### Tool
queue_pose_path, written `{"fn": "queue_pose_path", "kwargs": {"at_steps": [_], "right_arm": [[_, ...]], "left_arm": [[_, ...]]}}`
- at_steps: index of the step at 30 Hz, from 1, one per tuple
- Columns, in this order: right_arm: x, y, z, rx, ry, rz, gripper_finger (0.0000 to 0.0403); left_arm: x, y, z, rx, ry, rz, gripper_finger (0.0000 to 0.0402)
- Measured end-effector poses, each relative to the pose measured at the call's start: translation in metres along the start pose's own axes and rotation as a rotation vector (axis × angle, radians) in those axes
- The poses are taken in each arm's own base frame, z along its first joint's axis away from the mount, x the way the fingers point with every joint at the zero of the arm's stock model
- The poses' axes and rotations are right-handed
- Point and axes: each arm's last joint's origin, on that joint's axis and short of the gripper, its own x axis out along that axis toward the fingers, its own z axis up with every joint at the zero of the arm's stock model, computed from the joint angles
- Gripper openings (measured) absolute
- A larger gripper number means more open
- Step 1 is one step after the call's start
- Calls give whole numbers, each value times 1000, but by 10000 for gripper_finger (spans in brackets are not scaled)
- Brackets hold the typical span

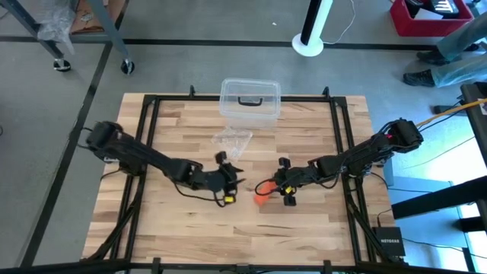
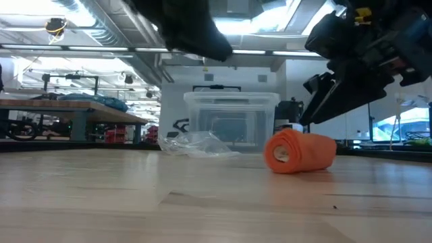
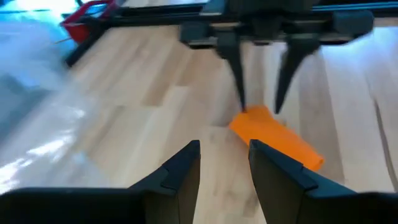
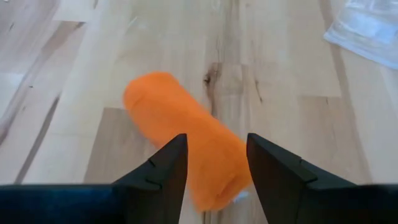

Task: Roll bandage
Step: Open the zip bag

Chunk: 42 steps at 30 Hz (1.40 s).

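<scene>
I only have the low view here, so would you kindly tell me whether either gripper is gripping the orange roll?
Observer: No. The right gripper hangs open above the bandage, fingers apart and off the fabric.
Operator: Thank you. Where is the left gripper?
Observer: The left gripper sits beside the roll, open and empty, facing the right one.
Operator: Is any strip left unrolled?
Observer: None shows; from above it is one compact cylinder lying on the table.

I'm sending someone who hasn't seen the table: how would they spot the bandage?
Start at the clear box on the table's far edge and come toward the middle. The bandage lies there as a rolled cylinder. It is the only bright orange thing; the plastic wrap nearby is transparent.
</scene>
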Motion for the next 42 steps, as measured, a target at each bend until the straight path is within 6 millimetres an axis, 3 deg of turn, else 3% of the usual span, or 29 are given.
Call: {"fn": "queue_pose_path", "kwargs": {"at_steps": [4, 8, 21, 28, 31, 36, 42], "right_arm": [[0, 0, 0, 1, -4, -11, 167], [0, 0, 1, 1, -7, -12, 167], [0, -2, 0, 1, -11, -47, 167], [0, -2, -2, -3, 14, -51, 167], [0, -2, -3, -2, 24, -53, 167], [0, -2, -3, 2, 23, -52, 167], [0, -2, -2, 5, 12, -51, 167]], "left_arm": [[-14, 20, 3, -42, 73, 47, 129], [-5, 42, -6, -154, 139, 124, 129], [87, 92, -69, -218, 296, 244, 130], [107, 89, -98, -245, 408, 214, 130], [101, 78, -106, -192, 494, 175, 127], [74, 60, -104, -12, 621, 91, 105], [28, 45, -78, 63, 600, -29, 89]]}}
